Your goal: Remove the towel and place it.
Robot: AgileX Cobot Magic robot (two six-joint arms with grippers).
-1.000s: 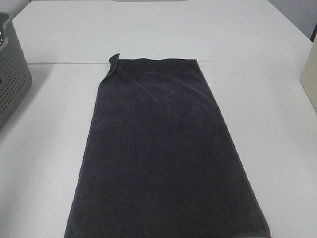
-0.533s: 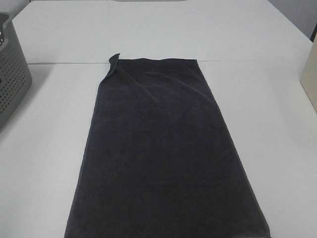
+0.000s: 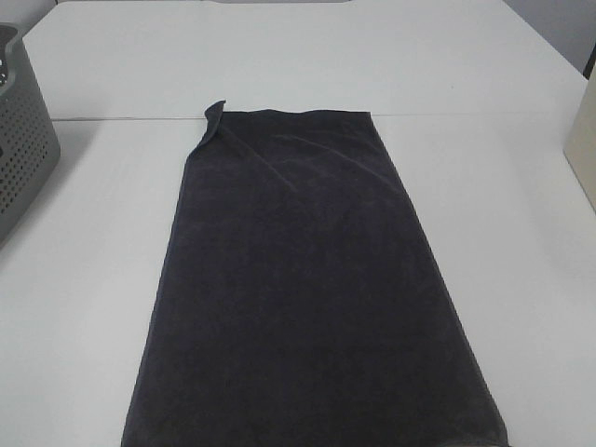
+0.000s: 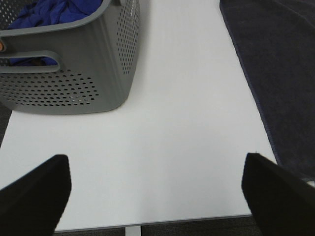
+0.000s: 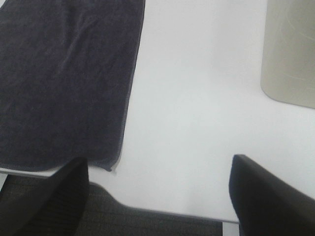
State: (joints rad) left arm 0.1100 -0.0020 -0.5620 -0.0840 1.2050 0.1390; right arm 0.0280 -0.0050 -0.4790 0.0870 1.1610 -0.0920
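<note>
White tabletop (image 3: 93,279) fills the scene, and spread flat down its middle lies the towel (image 3: 307,289), dark charcoal terry with a stitched hem. Its long axis runs from the near table edge straight away toward the far side, one far corner flipped up. Off to the left sits a grey perforated basket (image 3: 23,140). Left gripper (image 4: 155,189) and right gripper (image 5: 157,194) both hang spread wide, holding nothing.

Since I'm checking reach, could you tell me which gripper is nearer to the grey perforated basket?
Left. The left gripper hangs open at the table edge with the basket just ahead of it; the right gripper, also open, sits to the right of the towel, at the near edge.
</note>
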